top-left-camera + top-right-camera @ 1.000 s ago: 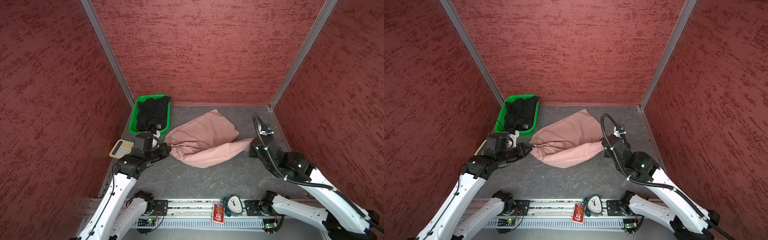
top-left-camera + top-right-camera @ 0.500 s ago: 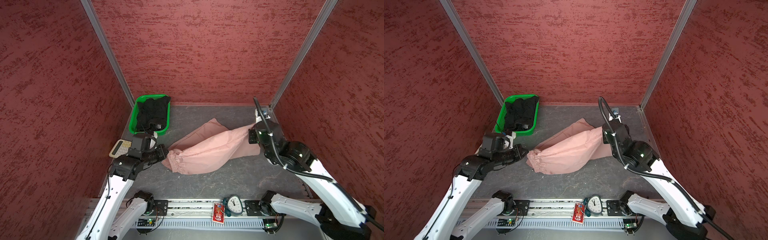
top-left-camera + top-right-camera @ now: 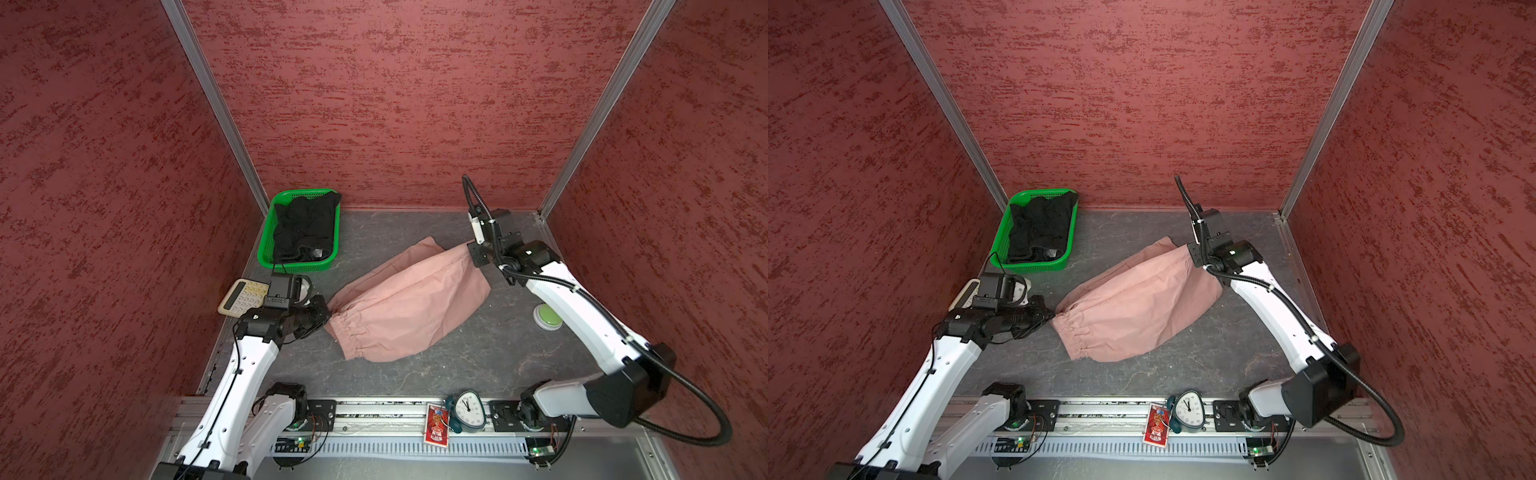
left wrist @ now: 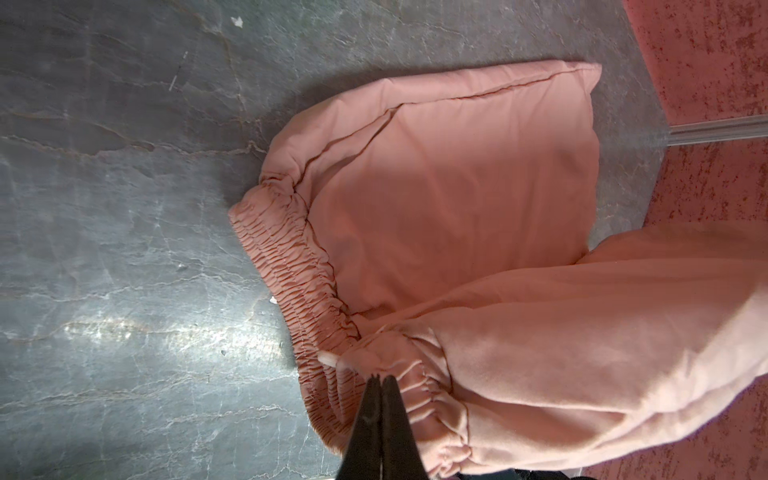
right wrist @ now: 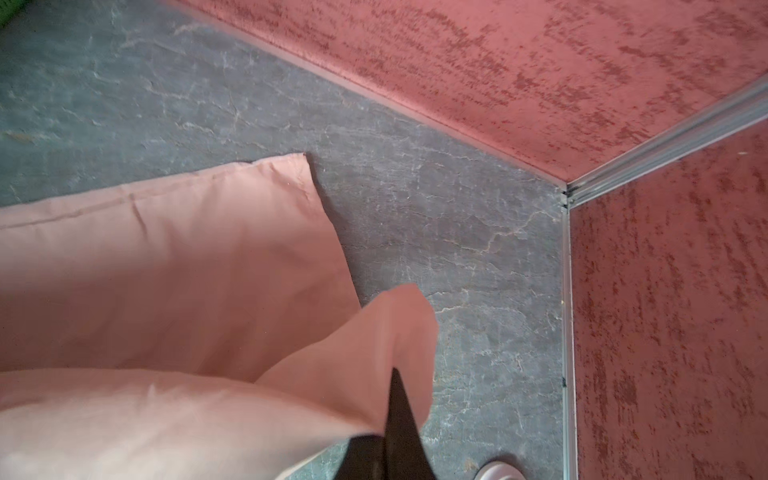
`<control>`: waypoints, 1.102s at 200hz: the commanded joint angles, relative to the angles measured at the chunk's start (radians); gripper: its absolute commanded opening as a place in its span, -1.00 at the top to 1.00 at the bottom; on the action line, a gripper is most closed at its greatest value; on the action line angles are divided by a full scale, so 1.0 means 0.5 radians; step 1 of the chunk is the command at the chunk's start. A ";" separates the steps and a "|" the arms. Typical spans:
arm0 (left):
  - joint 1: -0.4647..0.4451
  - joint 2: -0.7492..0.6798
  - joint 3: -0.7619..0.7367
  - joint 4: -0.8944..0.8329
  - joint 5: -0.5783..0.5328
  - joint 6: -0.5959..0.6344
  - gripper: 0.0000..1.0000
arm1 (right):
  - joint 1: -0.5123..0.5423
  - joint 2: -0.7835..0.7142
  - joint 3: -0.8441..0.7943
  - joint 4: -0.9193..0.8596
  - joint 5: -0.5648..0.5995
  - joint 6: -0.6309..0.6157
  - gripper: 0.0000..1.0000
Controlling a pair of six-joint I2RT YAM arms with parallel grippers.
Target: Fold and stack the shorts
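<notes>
The dusty pink shorts stretch across the middle of the grey table between both arms. My left gripper is shut on the gathered elastic waistband at their left end. My right gripper is shut on a leg hem at their far right end. The held layer hangs raised over the other leg, which lies flat on the table. The black shorts lie crumpled in the green basket at the back left.
A cream calculator lies by the left wall, just behind my left arm. A green round button sits under my right arm. A small clock and a red card rest on the front rail. Red walls close three sides.
My right gripper has carried the hem toward the back. My left gripper has drawn the waistband toward the front. The pink shorts are still pulled out long.
</notes>
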 commanded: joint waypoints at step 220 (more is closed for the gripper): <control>-0.247 -0.262 0.406 -0.261 -0.173 0.048 1.00 | -0.049 -1.150 -0.343 0.038 0.054 0.052 1.00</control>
